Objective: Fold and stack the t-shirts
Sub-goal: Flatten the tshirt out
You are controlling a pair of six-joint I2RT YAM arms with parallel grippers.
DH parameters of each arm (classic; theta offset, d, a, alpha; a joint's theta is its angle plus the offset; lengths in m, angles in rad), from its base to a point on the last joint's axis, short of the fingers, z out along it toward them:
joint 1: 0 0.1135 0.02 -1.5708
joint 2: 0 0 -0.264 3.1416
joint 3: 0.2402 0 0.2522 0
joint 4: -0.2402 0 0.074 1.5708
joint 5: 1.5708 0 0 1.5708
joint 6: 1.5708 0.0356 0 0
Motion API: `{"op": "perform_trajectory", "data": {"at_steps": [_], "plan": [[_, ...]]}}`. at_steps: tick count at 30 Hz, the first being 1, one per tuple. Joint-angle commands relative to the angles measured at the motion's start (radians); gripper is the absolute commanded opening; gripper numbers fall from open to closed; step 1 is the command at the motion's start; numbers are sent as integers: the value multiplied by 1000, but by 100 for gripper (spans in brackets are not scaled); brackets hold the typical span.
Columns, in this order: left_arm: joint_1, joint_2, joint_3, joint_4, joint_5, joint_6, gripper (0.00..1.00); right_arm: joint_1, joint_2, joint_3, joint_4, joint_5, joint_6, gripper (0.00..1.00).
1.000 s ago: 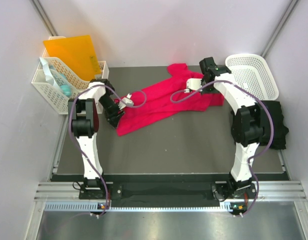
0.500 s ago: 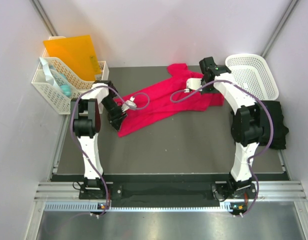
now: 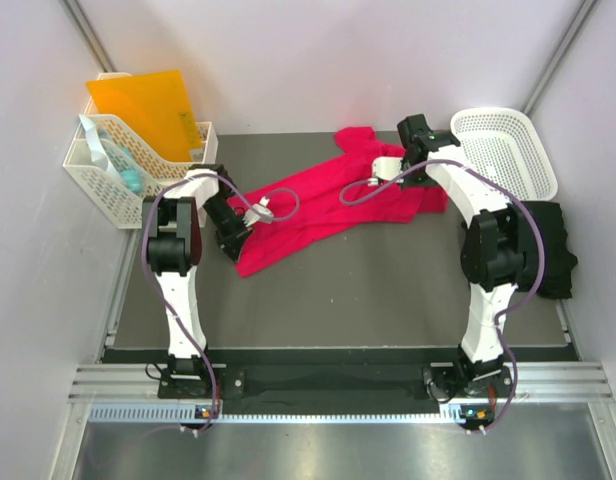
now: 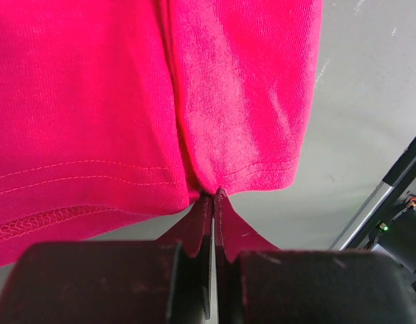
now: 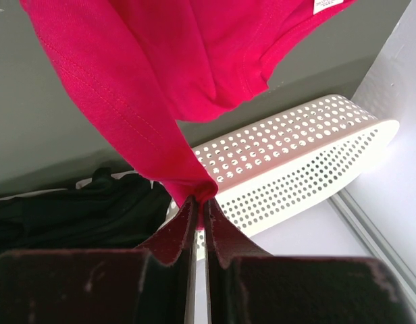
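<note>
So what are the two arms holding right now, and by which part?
Both hold the pinkish-red t-shirt. The left end effector pinches its hemmed edge at a fold; the right end effector pinches a bunched stitched edge at the other end.

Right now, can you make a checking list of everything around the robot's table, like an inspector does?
Surface: dark grey table, flat, no spills seen.
Job's things: red t-shirt unfolded, stretched between both arms; black t-shirt folded at the table's right edge, stacked on a light-coloured one.
Clutter: white basket with holes, far right; white organiser, far left, holding an orange folder.
Grippers: left gripper shut on the red shirt's hem; right gripper shut on another edge of it.
Cables: purple cable along each arm; the left one loops over the red shirt.
Surroundings: white walls; metal rail at the near edge.
</note>
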Motion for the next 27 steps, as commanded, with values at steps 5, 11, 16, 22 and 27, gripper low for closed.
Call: {"op": "perform_trajectory", "data": {"at_steps": [5,11,16,22,27], "plan": [[-2,17,15,128,-38,-15,0,11,2,52,4,6,2,2],[-1,-96,139,148,-8,-84,0,9,-1,46,16,6,8,0],[-4,-178,222,165,-33,-96,0,11,-3,54,47,5,8,0],[-4,-256,284,187,-110,-71,0,9,-6,60,81,22,7,0],[-4,-327,256,292,-169,-68,0,6,-21,60,189,72,-7,0]]}}
